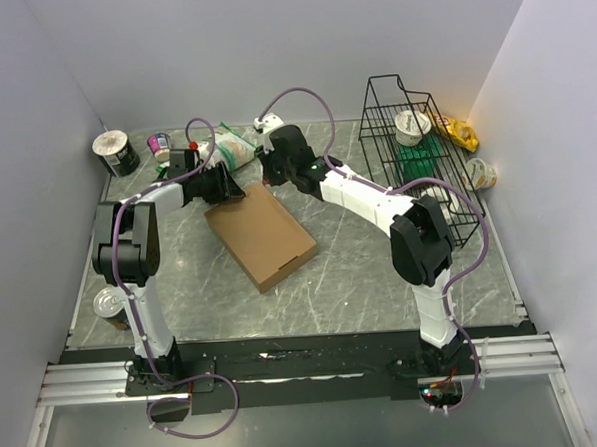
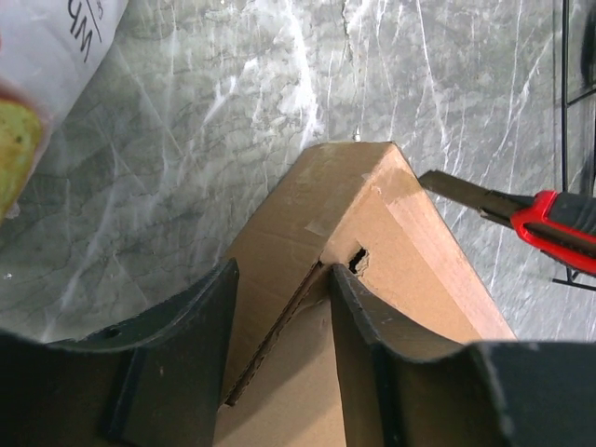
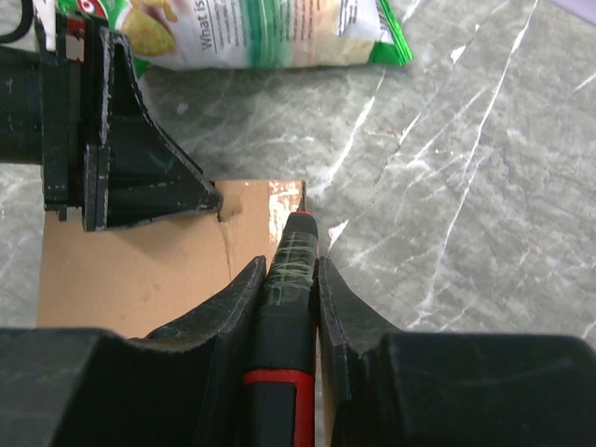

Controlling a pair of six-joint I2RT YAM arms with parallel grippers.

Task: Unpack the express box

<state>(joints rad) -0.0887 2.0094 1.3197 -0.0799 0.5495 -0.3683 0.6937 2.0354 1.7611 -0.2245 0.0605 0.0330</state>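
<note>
Astride the flat brown cardboard box (image 1: 261,235), my left gripper (image 2: 281,272) stands half-open; my right gripper (image 3: 291,267) clamps a red-and-black knife (image 2: 554,216).

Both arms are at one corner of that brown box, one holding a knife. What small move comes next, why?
Probably close the left pincer on the raised flap edge of the express box: its jaws straddle it, open. The right pincer holds the utility knife, blade at that corner, so pinning the box first should stop it sliding under the cut.
</note>
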